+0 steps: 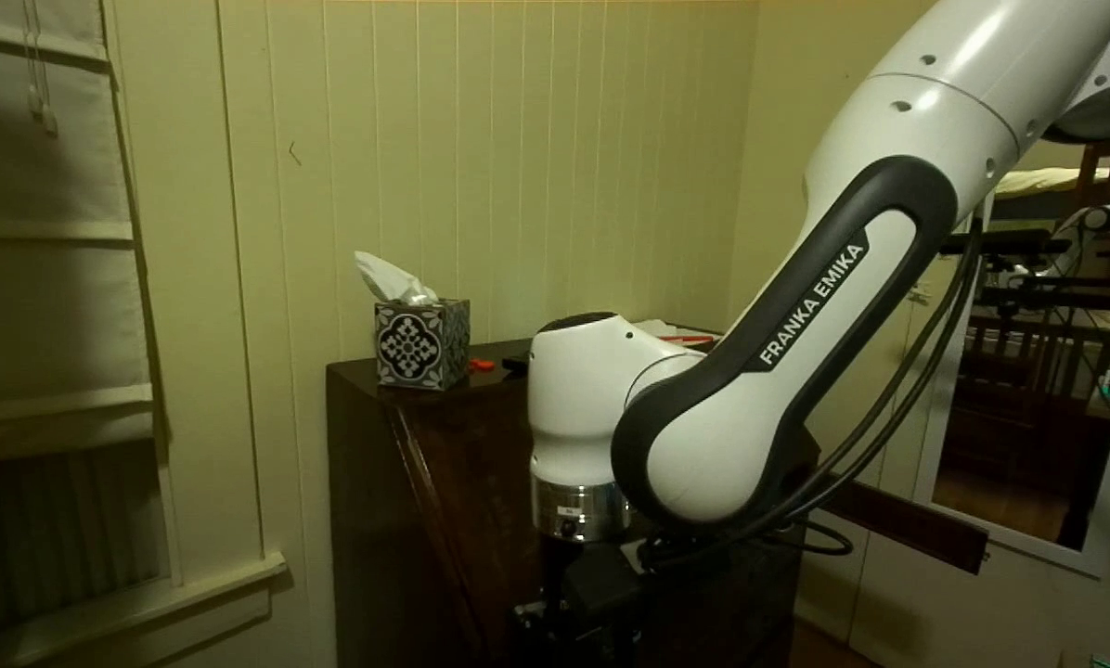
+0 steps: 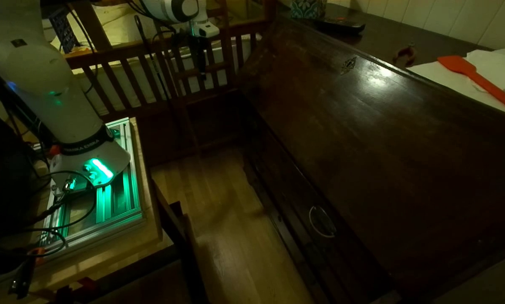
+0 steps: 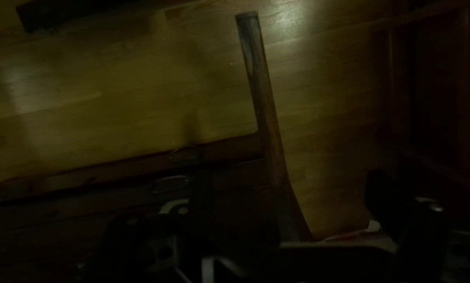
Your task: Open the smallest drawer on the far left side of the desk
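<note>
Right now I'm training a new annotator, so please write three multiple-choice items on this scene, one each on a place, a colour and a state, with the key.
1. Relative to the tall dark brown wooden slant-front desk, where is the patterned, cube-shaped tissue box?
A inside it
B underneath it
C on its flat top

2. What colour is the flat-headed, long-handled spatula?
A red-orange
B green
C blue

3. In the wrist view, how is the long, narrow brown wooden bar at the desk's front?
A pushed in flush
B jutting out
C snapped in two

Right letters:
1 C, since an exterior view shows the box standing there.
2 A, since that colour shows along its whole visible length.
3 B, since its end reaches well past the desk's front edge.
</note>
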Robot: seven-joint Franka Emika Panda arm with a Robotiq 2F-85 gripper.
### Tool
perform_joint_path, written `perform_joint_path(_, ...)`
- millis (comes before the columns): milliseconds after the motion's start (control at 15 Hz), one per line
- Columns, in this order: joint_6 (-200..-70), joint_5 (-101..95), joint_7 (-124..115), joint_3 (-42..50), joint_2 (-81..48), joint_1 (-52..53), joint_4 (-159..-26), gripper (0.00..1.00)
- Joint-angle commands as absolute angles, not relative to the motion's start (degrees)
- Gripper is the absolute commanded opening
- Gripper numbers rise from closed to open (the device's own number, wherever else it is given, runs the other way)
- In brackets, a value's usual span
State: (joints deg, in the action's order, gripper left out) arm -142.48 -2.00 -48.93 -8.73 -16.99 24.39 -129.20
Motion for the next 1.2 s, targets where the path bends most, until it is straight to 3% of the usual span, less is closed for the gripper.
perform_joint_path(0, -148.93, -9.40, -49.67, -7.00, -19.48, 24.59, -128.88, 1.00)
perform_joint_path(467, -148.41, -9.50, -49.42, -6.59, -19.65, 24.69, -128.94, 1.00)
perform_joint_path(1133, -163.07, -12.00, -45.66, -2.93, -27.21, 26.34, -128.48, 1.00)
